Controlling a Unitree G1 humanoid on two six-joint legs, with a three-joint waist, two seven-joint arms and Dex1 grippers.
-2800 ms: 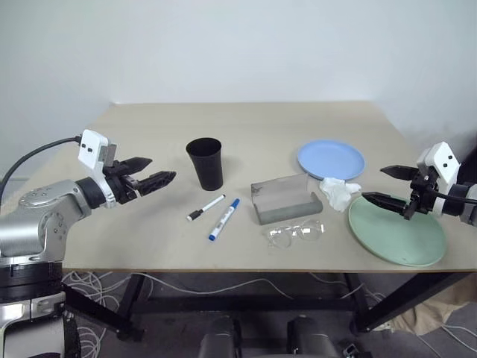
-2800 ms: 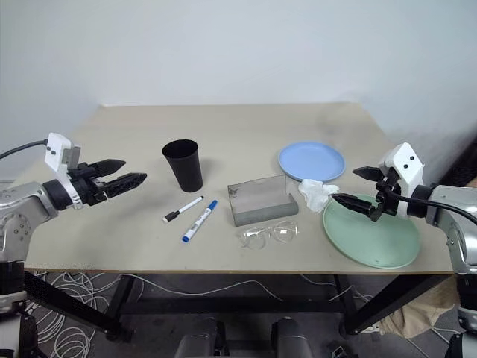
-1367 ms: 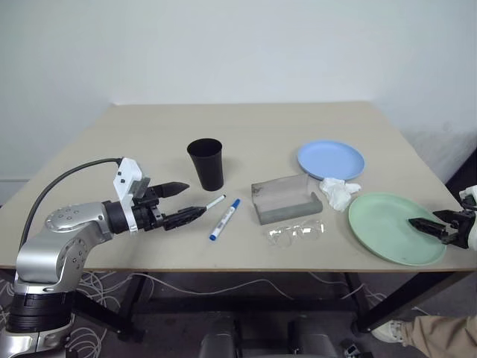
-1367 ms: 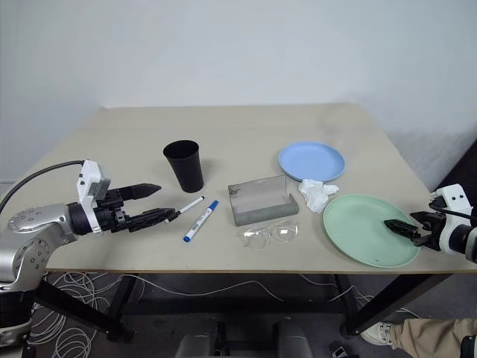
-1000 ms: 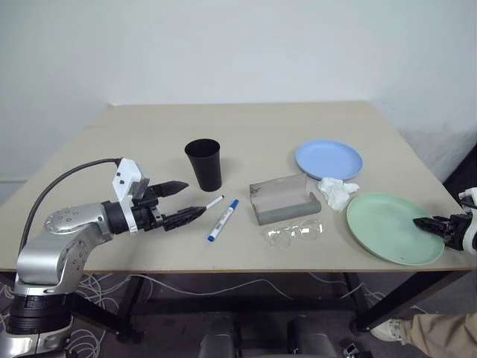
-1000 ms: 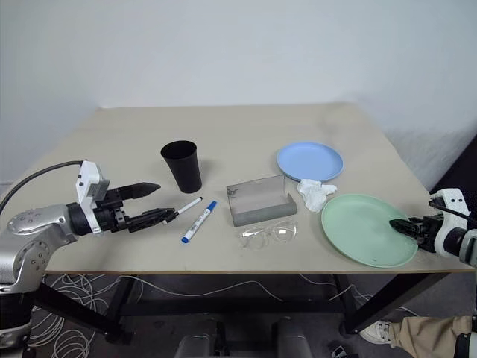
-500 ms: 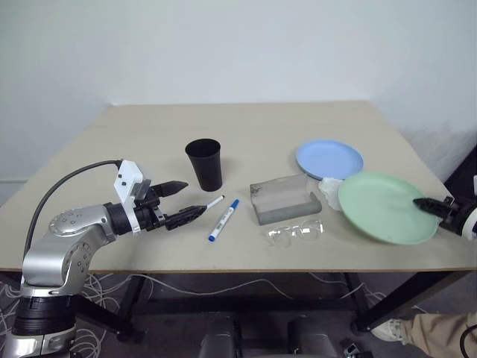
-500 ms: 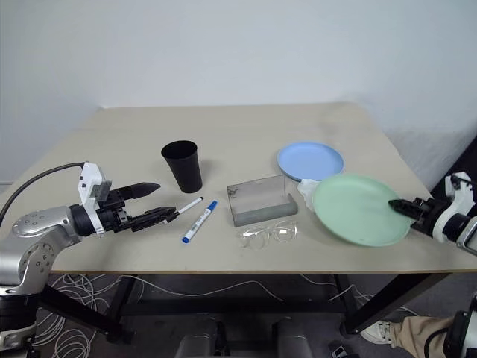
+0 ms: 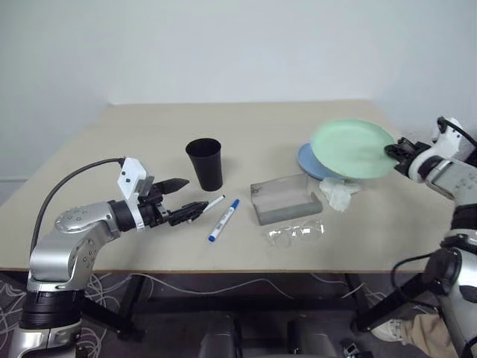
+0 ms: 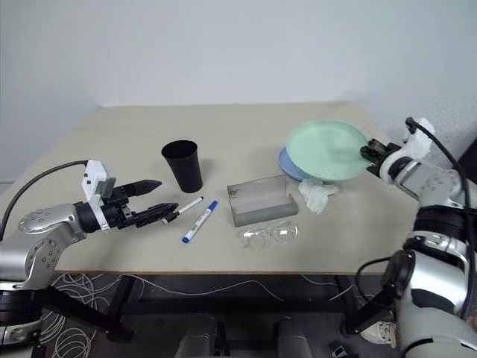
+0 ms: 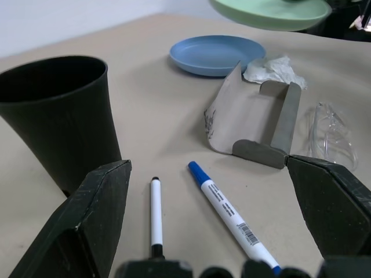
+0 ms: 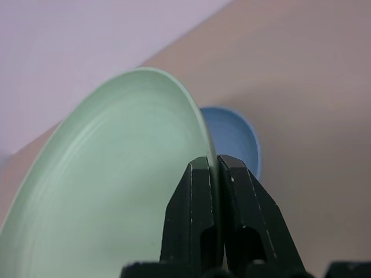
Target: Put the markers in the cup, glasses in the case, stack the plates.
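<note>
Black cup (image 9: 205,162) is standing upright on the bench (image 9: 149,142), nothing showing inside it. Grey case (image 9: 285,198) is lying open near bench centre, lid flap up, nothing showing inside.

Right gripper (image 9: 393,151) jaws are clamping together on the rim of the mint green plate (image 9: 352,148); the plate is hanging in the air, tilted, over the light blue plate (image 10: 292,165) and hiding most of it. Blue plate is sitting flat on the bench behind the case. In the right wrist view the two black fingers (image 12: 194,214) are pinching the green rim, one on each face.

Left gripper (image 9: 182,199) jaws are standing wide apart, holding nothing, hovering low over the bench on the robot's left of the markers. Lower fingertip is sitting just beside the black cap end of the black-capped marker (image 9: 206,207); cannot tell if it is touching. In the left wrist view both markers are lying between the spread fingers (image 11: 87,226).

Blue-capped marker (image 9: 224,219) is lying on the bench just right of the black-capped one, roughly parallel, in front of the cup.

Clear glasses (image 9: 295,233) are lying on the bench in front of the case, close to its front edge, not in it.

Crumpled white tissue (image 9: 339,194) is lying just right of the case, below the raised green plate.
</note>
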